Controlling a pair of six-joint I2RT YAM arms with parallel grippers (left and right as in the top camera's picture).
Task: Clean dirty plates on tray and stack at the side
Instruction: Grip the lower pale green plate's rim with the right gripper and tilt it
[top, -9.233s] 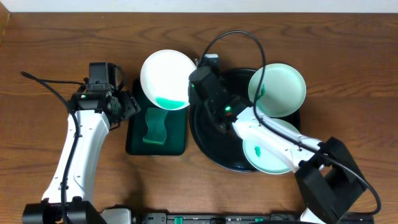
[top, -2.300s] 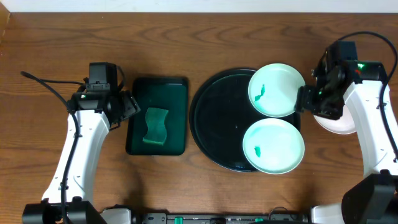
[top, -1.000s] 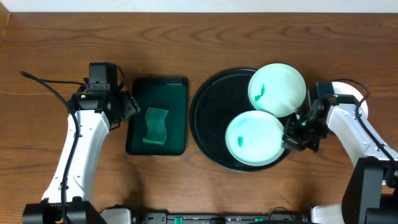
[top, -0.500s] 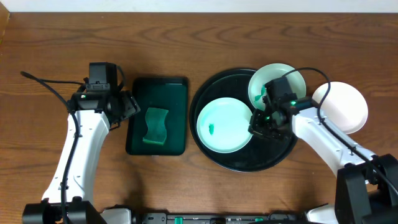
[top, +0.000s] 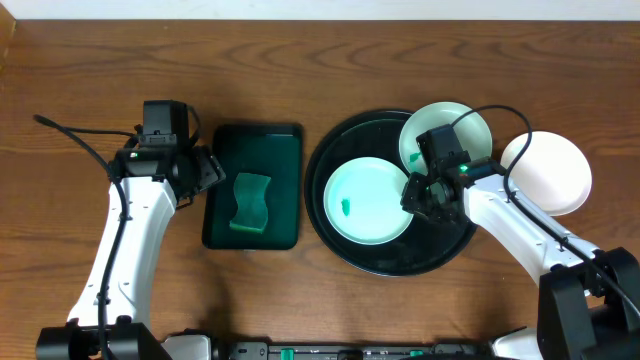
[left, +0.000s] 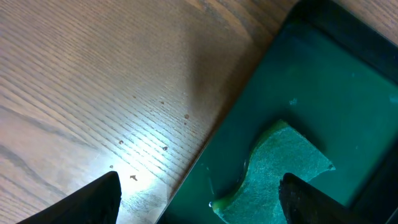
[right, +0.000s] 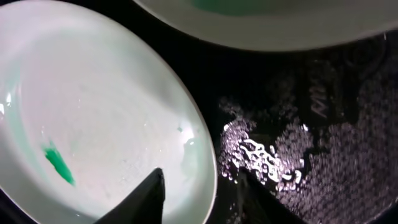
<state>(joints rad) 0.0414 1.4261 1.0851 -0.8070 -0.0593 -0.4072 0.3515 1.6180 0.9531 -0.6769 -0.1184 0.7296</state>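
The black round tray (top: 398, 256) holds two pale mint plates. One plate (top: 368, 200) lies left of centre with a small green smudge (right: 59, 165). The other plate (top: 452, 120) rests at the tray's upper right, partly under my right arm. A white plate (top: 555, 175) sits on the table to the right of the tray. My right gripper (top: 412, 195) (right: 202, 176) is open and straddles the right rim of the centre plate (right: 93, 118), one finger over the plate and one over the wet tray (right: 311, 143). My left gripper (top: 210, 170) (left: 202, 202) hangs open and empty.
A dark green rectangular tray (top: 250, 150) (left: 323, 81) with a green sponge (top: 250, 203) (left: 283, 168) lies left of the round tray. My left gripper hovers over that tray's left edge. Bare wood table (left: 93, 93) surrounds everything.
My right gripper pulled the smudged plate from the tray's lower right to left of centre, then opened its jaws on the rim. The left arm has not moved.
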